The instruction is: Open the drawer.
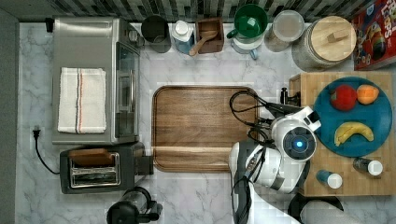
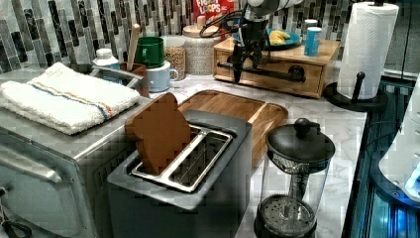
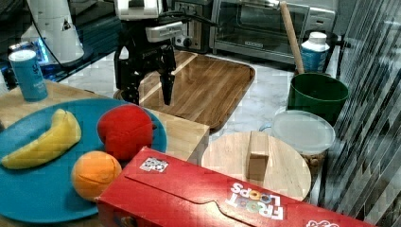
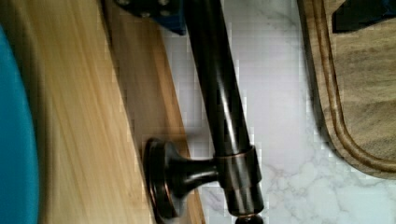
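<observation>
The drawer (image 2: 270, 83) is the light-wood front of a box at the back, right of centre, in the left view, and it looks flush with the box. A long black bar handle (image 2: 277, 73) runs across it. My gripper (image 2: 246, 67) hangs over the handle's end on the left view's left. Its fingers are open and straddle the bar. In the wrist view the handle (image 4: 224, 116) passes between one blue-padded finger (image 4: 154, 11) against the drawer's wood (image 4: 84, 116) and the other finger (image 4: 359, 14) over the tray. The right view shows the gripper (image 3: 149, 92) open, pointing down.
A dark wooden tray (image 1: 201, 128) lies on the marble beside the drawer front. A blue plate (image 1: 383, 116) with fruit and two shakers (image 1: 329, 178) sit on the box. Also here: a toaster (image 2: 183, 163), an oven (image 1: 88, 79), a glass press (image 2: 294, 178), a paper towel roll (image 2: 369, 49) and back-wall jars (image 1: 327, 42).
</observation>
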Available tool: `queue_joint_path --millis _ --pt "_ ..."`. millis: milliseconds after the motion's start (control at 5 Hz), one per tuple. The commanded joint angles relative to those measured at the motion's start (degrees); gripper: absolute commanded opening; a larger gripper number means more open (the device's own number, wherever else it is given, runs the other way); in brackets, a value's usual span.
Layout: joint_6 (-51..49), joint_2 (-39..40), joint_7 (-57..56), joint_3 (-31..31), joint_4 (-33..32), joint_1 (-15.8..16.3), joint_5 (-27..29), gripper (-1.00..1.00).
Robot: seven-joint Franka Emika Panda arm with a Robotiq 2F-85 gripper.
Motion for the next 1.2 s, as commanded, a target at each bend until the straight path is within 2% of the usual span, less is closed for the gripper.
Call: queue_joint_path --millis 200,400,800,1000,1200 --pt "4.9 2.3 9.8 11.0 -4.8 11.5 0.7 1.0" --pt "3.9 0.8 17.2 10.9 -6.1 15.5 -1.9 1.0" --pt "3.8 0.4 22.5 14.4 -7.2 16.9 -2.0 1.0" --pt "0.5 -3.2 23.8 15.3 -8.8 17.6 -2.3 1.0" --pt "-1.1 -5.4 28.0 12.6 -10.1 20.3 -4.3 1.0"
